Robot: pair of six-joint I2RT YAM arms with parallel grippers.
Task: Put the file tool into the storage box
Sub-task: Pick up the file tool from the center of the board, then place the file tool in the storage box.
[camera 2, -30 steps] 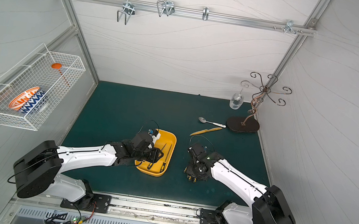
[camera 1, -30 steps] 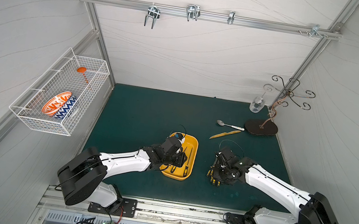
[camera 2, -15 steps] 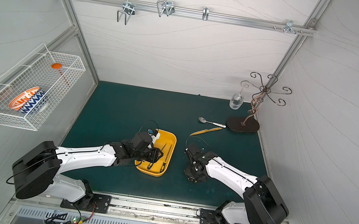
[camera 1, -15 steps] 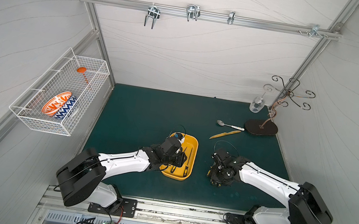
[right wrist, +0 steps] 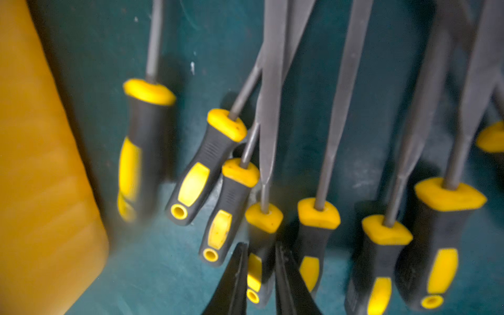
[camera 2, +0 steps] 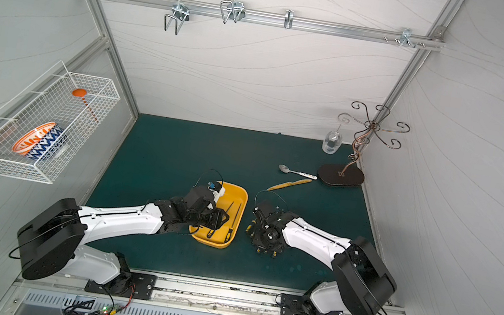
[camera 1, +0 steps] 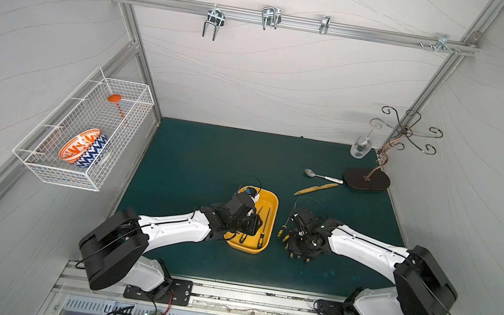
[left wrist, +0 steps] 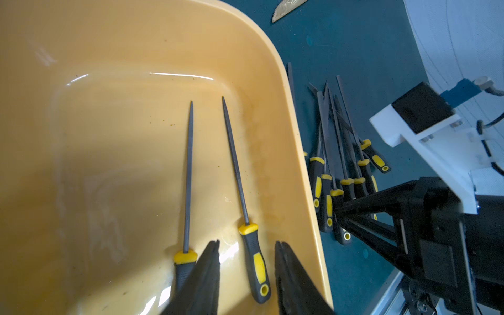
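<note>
Two slim files (left wrist: 189, 174) in glossy tub (left wrist: 109, 54), left claw (left wrist: 246, 242) spread, right claw (right wrist: 260, 245) pinching rubbery handle (right wrist: 264, 218).

Left gripper (left wrist: 246, 242) hangs over the storage box (left wrist: 109, 49), jaws parted. Right gripper (right wrist: 259, 244) sits low just beside the storage box, jaws pinched on the handle of a file tool (right wrist: 264, 218).

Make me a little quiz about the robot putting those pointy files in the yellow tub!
1. True or false: the shallow yellow plastic storage box is empty.
2. How many black-and-yellow-handled metal files can you see lying inside it?
3. What does the right hand pinch? A. a file in the pile on the dark green mat B. the box's rim C. nothing
Key: 1. false; 2. two; 3. A.
</note>
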